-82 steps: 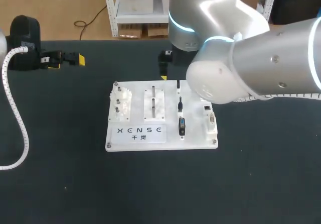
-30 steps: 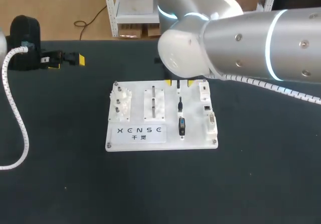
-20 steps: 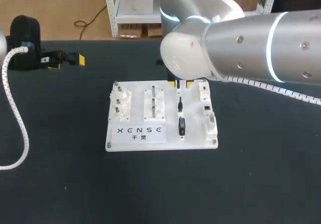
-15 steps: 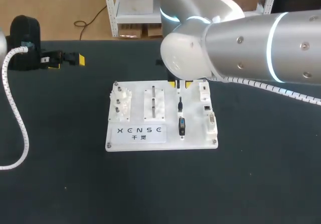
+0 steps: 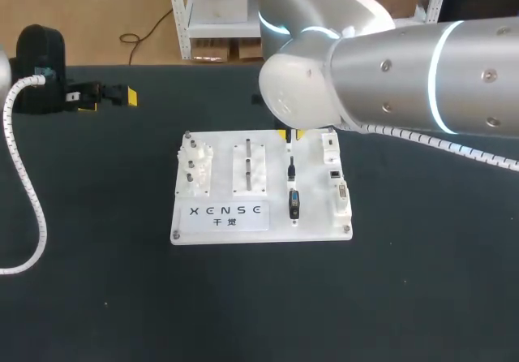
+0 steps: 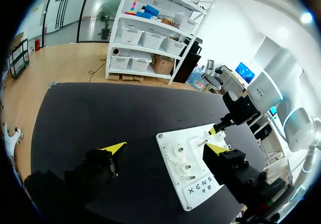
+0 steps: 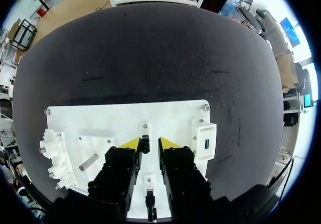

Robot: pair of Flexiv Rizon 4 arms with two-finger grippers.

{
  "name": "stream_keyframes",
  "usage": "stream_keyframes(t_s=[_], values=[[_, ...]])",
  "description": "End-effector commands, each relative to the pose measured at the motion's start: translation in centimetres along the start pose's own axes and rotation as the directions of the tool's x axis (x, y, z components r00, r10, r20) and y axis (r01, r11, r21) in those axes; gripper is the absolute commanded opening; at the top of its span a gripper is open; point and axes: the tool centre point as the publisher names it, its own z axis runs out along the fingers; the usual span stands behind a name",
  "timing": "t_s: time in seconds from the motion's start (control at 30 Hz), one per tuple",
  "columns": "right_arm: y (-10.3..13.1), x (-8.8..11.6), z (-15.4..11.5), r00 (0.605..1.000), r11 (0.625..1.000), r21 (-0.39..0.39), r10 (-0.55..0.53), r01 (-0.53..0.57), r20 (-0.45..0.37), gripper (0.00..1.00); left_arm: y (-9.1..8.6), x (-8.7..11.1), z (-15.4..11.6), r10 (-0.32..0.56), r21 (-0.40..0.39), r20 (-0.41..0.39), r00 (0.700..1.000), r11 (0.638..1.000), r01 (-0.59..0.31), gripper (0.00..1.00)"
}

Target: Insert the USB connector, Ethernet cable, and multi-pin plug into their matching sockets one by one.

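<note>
The white board (image 5: 268, 230) carries three plugs in a column: the small black USB connector (image 7: 145, 143) at its far end, the Ethernet plug (image 5: 291, 167) and the multi-pin plug (image 5: 294, 204). Their sockets (image 5: 334, 173) sit along the board's right edge, the USB socket (image 7: 205, 142) farthest. My right gripper (image 7: 149, 142) points down over the USB connector, which stands between the yellow tips; a narrow gap still shows on one side, and it is closing. My left gripper (image 6: 165, 147) hangs wide open and empty at the table's far left (image 5: 109, 100).
White gear posts (image 5: 195, 167) and a peg block (image 5: 249, 167) occupy the board's left and middle. A white ribbed cable (image 5: 24, 175) from my left arm curves over the table's left side. Dark tabletop surrounds the board.
My right arm swung in over the board's far end, then its fingers narrowed around the USB connector. The left arm stayed still.
</note>
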Motion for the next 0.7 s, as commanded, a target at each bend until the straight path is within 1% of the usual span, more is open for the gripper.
stream_keyframes(t_s=[0.03,0.1,0.43,0.7], values=[[0.0,0.1,0.1,1.000,1.000,0.006,0.002,-0.002,0.009,0.05,0.0,0.0,0.0,0.000,0.000,0.000,1.000,1.000,0.000,1.00],[0.0,0.1,0.1,1.000,1.000,0.008,0.000,0.000,0.012,0.00,0.0,0.0,0.0,0.000,0.000,0.000,1.000,1.000,0.000,1.00],[0.0,0.3,0.0,0.999,1.000,0.012,-0.011,0.011,0.038,0.00,0.0,0.0,0.0,0.000,0.000,0.000,1.000,1.000,0.000,1.00],[-0.2,0.3,-0.9,0.998,1.000,0.006,-0.007,0.007,0.065,0.00,0.0,0.0,0.0,0.000,0.000,0.000,1.000,1.000,0.000,1.00]])
